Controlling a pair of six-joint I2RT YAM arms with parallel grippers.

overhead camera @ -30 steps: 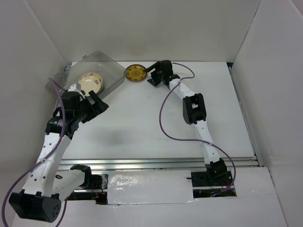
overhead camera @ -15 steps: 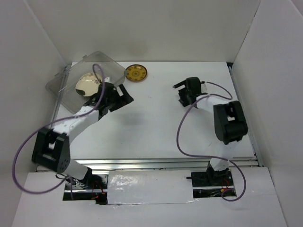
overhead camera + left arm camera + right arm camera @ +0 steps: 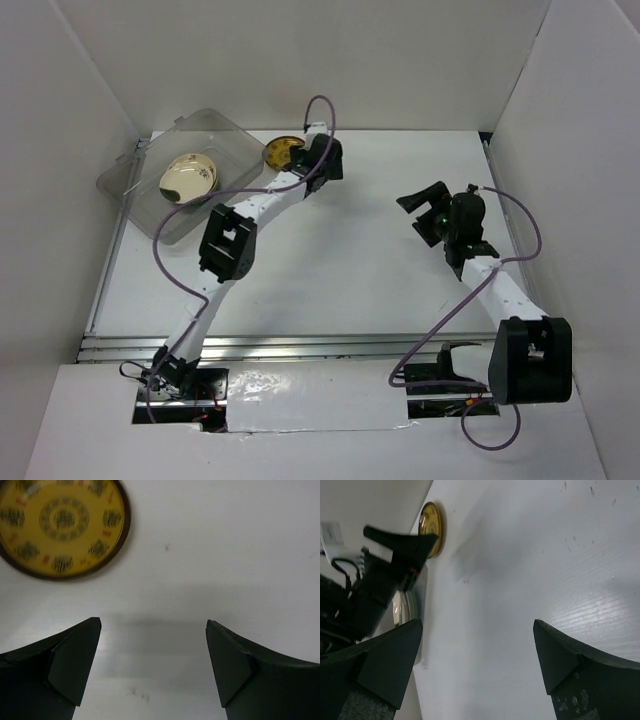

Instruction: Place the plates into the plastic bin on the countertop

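White countertop (image 3: 330, 260), walled at the back and both sides, rail (image 3: 300, 345) along the front.

Far left: the bin (image 3: 228, 145) sits in the back corner and holds a cream plate (image 3: 188, 177). Whether others lie beneath it cannot be told.

Just beside the bin's right corner a gold plate (image 3: 280, 150) lies flat on the countertop, outside the bin.

The left gripper (image 3: 153, 650) hovers beside this plate, fingers (image 3: 75, 665) spread wide and empty. In the wrist view the plate lies off to the upper left, not between the jaws.

Judgement: the step in hand is picking up the gold plate. The gripper should shift across until one finger straddles the rim; a flat, thin plate calls for an edge pinch. The bin wall crowds the plate's left side, so approach from the right.

Right of centre: the right gripper (image 3: 430, 210) is raised over bare surface, well apart, fingers fully spread, holding nothing. Room there is ample.
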